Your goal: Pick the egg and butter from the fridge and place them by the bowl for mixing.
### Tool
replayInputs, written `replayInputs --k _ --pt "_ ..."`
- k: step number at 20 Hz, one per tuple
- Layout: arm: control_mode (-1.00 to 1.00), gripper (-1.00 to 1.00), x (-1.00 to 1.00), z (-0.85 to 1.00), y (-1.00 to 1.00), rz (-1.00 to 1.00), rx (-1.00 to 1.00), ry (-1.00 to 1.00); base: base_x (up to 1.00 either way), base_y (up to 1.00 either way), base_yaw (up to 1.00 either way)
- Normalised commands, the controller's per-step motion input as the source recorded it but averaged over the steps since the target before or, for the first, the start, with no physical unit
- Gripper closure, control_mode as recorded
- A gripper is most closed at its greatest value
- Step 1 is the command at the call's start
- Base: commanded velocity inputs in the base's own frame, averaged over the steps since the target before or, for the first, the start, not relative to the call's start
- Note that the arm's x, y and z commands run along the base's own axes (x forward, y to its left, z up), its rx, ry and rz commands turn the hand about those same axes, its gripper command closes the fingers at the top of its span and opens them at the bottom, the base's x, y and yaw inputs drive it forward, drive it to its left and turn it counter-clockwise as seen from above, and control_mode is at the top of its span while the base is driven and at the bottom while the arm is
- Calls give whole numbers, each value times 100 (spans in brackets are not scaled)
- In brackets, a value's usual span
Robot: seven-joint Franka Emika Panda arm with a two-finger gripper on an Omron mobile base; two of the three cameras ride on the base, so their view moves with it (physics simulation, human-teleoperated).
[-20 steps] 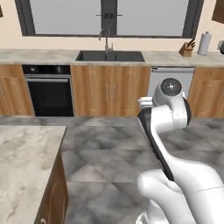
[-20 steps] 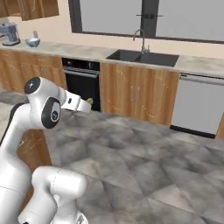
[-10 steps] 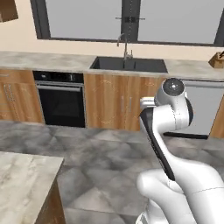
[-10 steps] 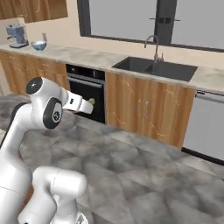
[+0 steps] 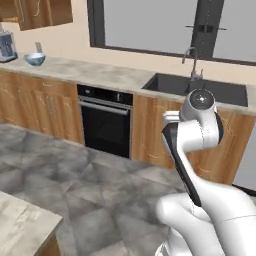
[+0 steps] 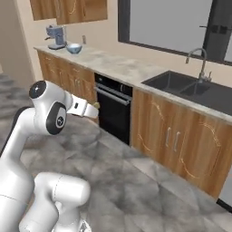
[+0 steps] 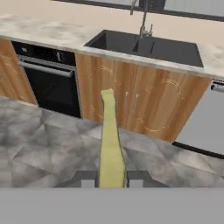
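Kitchen interior: grey marbled tile floor (image 5: 75,180); wood-fronted base cabinets (image 6: 172,140) under a pale stone counter (image 5: 100,75); built-in black oven (image 5: 106,120); dark sink (image 7: 146,46) with faucet (image 6: 199,61); dark-framed window (image 5: 165,22); beige wall (image 6: 31,31); upper cabinets (image 6: 68,9).

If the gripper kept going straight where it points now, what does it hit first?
Probably the wooden cabinet doors under the sink, right of the oven. The gripper, shut on the butter, aims there across open floor; depth is hard to judge.

Glossy white arm (image 5: 192,135); wood-grain cabinets (image 5: 45,107); mottled stone counter (image 5: 95,75); matt yellowish butter (image 7: 110,144); dark matt sink (image 7: 146,46).
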Motion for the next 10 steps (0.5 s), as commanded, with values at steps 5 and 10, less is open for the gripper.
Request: replayInputs --k 5,10 --pt "100 100 0 0 0 0 0 0 100 -32 53" --pt "100 100 0 0 0 0 0 0 100 -23 54"
